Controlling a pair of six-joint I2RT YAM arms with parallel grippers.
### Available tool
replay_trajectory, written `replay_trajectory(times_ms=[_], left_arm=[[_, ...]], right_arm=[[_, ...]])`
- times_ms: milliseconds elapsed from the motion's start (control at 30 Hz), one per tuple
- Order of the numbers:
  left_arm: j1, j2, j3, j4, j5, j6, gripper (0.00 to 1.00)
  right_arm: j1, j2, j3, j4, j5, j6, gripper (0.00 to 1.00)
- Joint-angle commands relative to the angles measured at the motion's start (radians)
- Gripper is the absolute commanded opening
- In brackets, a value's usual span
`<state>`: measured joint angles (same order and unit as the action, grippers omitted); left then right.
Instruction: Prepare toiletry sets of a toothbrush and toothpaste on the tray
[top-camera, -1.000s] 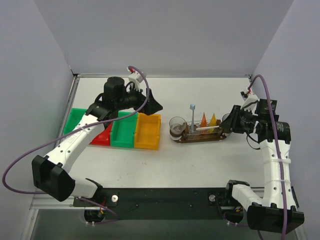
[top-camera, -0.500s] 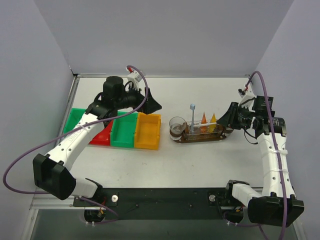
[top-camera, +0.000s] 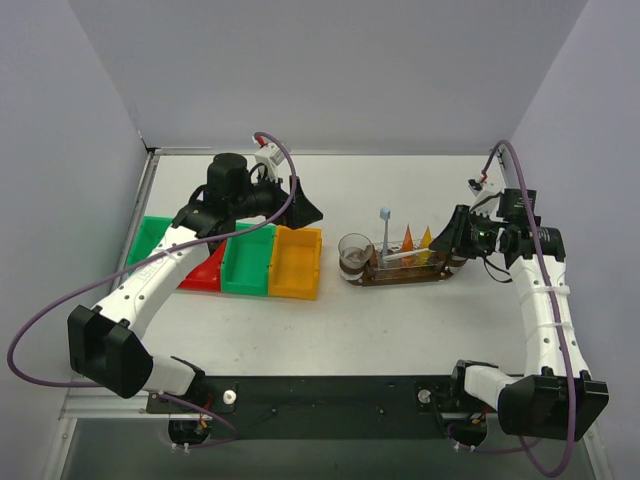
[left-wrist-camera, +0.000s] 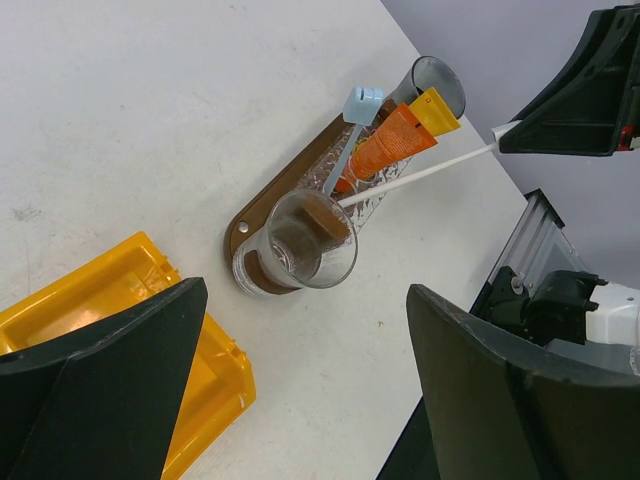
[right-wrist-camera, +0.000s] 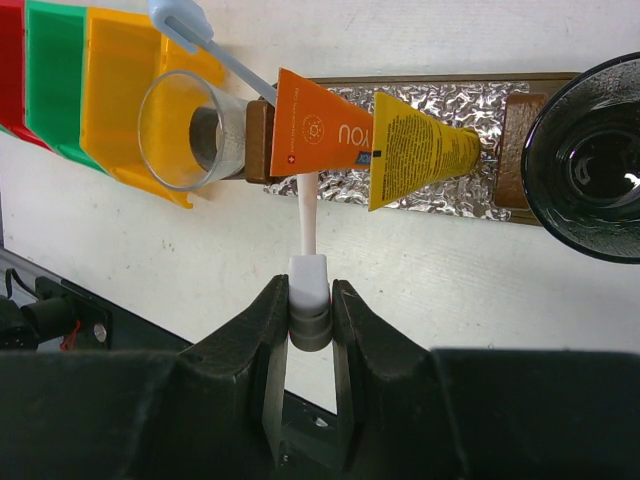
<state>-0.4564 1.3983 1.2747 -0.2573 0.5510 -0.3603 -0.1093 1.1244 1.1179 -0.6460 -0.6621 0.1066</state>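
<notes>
From above: the tray (top-camera: 400, 281) right of centre on the worktop (top-camera: 420, 190), toward the right edge, carrying a clear glass (top-camera: 353, 254), a blue-headed toothbrush (top-camera: 384, 228), an orange tube (top-camera: 407, 238) and a yellow tube (top-camera: 427, 238). At the tray's right end, the right hand (top-camera: 446, 248), pinching a white toothbrush (top-camera: 412, 255) that slants toward the clear glass. Near the middle of the worktop, the left hand (top-camera: 315, 212), above the yellow bin (top-camera: 295, 265). Looks like the placing step for the second toothbrush.

From the left wrist: gapes wide, both fingers (left-wrist-camera: 100, 400) clear of everything, nothing between them.

From the right wrist: clamps narrowly on the head of the white toothbrush, both pads touching it, the shaft passing behind the orange tube's wide end. Cannot tell whether the far end rests on the foil lining (right-wrist-camera: 450, 105). At the tray's right end, a dark glass (right-wrist-camera: 585, 160).

Calls next, at a guess, for lowering the white toothbrush flat beside the tubes, then opening the pads without nudging either tube or glass.
</notes>
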Motion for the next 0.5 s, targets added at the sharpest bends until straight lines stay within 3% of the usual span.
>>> replay_trajectory(times_ms=[0, 467], left_arm=[[0.009, 0.001, 0.002, 0.052, 0.012, -0.006, 0.92], [0.012, -0.012, -0.006, 0.046, 0.001, -0.006, 0.91]], right_arm=[[0.014, 0.021, 0.003, 0.022, -0.027, -0.013, 0.0], [0.066, 0.066, -0.015, 0.049, -0.002, -0.012, 0.0]])
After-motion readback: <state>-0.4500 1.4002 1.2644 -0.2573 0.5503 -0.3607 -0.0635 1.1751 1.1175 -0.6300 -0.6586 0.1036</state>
